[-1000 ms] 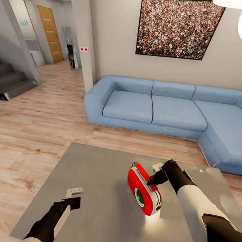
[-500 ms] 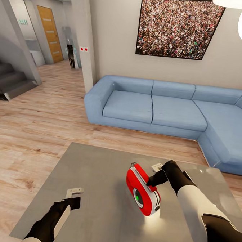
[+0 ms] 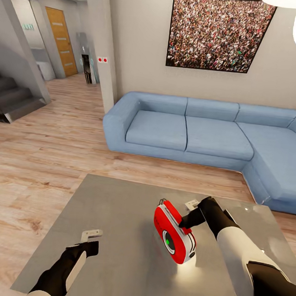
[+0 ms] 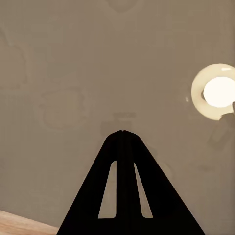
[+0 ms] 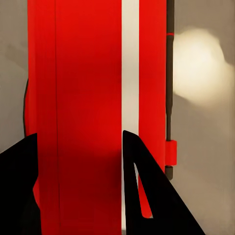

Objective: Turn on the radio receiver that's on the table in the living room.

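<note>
The small red rounded radio with a white rim stands on the glossy grey worktop, right tool clamped on its top; left tool hovers, fingers together.

A home living room: blue corner sofa, framed crowd picture, wood plank floor, stairs.

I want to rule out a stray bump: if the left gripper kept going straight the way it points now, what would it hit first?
Most likely the table itself. The left gripper, fingertips together, points down at bare grey tabletop, with nothing between. The radio receiver stands off to its right, outside that line.
</note>
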Controlling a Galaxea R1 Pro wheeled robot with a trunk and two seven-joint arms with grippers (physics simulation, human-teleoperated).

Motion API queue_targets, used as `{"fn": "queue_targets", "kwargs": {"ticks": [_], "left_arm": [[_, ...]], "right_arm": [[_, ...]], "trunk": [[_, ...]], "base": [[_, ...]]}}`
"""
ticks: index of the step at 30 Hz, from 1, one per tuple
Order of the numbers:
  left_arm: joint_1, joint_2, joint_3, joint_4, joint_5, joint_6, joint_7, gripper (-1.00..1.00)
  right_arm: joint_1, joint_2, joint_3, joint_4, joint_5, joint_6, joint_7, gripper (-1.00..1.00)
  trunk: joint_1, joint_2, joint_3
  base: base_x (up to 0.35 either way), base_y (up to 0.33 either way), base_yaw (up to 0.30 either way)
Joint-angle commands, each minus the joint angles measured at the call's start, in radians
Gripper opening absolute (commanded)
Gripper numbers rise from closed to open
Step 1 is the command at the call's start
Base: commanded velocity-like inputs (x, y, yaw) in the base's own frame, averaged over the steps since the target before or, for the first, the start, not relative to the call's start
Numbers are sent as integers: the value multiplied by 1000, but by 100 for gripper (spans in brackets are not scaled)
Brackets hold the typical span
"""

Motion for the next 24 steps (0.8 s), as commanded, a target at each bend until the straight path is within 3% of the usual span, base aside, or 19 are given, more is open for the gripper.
{"fn": "queue_targets", "kwargs": {"ticks": [1,24], "left_arm": [[0,0,0,0,0,0,0,-100],[0,-2,-2,0,0,0,1,-100]], "right_arm": [[0,0,-1,0,-5,2,0,-100],[0,0,0,1,-5,2,0,-100]], "trunk": [[4,-7,-3],[92,-168,-75]], "base": [[0,0,0],[0,0,0]]}}
